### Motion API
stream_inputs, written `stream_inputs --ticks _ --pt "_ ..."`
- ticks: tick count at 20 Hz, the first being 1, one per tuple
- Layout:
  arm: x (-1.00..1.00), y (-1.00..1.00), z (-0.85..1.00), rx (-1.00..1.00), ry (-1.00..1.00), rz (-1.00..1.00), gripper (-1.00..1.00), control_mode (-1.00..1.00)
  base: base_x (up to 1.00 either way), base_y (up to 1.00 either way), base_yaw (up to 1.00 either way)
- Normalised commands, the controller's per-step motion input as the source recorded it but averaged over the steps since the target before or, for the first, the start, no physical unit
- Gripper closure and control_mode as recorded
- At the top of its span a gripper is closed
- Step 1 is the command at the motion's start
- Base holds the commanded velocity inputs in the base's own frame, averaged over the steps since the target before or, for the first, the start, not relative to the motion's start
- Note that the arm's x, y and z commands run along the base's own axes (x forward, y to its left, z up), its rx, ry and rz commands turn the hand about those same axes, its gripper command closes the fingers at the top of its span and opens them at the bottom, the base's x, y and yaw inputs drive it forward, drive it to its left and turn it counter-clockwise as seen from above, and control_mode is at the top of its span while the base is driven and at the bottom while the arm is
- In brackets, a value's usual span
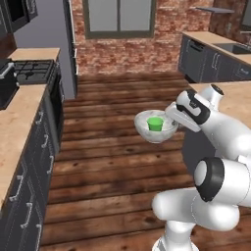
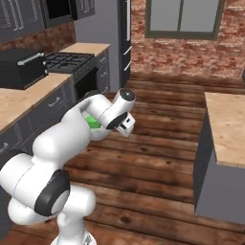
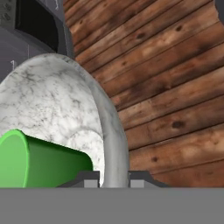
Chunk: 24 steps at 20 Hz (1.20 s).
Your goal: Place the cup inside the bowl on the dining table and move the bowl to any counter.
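The pale speckled bowl (image 1: 156, 132) hangs in the air over the wooden floor, between the dining table (image 1: 239, 100) and the left counter (image 1: 19, 122). The green cup (image 1: 155, 123) rests inside it. My gripper (image 1: 172, 116) is shut on the bowl's right rim. In the hand view the two fingertips of the gripper (image 3: 113, 179) pinch the bowl's rim, the bowl (image 3: 52, 100) curves away to the left, and the cup (image 3: 48, 164) lies inside it. In the right base view my arm covers most of the bowl, and a patch of the cup (image 2: 92, 122) peeks out.
A stove (image 1: 32, 71) and a black toaster (image 2: 21, 67) sit on the left counter (image 2: 24, 103). A second counter with a sink (image 1: 220, 44) runs along the far right. The table (image 2: 227, 124) stands to my right. Open plank floor lies between them.
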Motion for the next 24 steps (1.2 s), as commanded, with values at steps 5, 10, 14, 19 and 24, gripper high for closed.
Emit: stream_inputs --ticks 5,10,14,19,24 --pt "0.0 0.0 0.0 0.0 0.0 0.0 1.0 1.0 0.58 0.14 0.0" --pt "0.0 0.0 0.0 0.0 0.0 0.0 1.0 1.0 0.13 0.05 0.02" --pt "0.0 0.0 0.0 0.0 0.0 0.0 1.0 1.0 0.0 0.22 0.18" --pt "0.0 0.0 0.0 0.0 0.0 0.0 1.0 1.0 0.0 0.17 0.28" --pt "0.0 0.0 0.0 0.0 0.0 0.0 1.0 1.0 0.0 0.07 0.39"
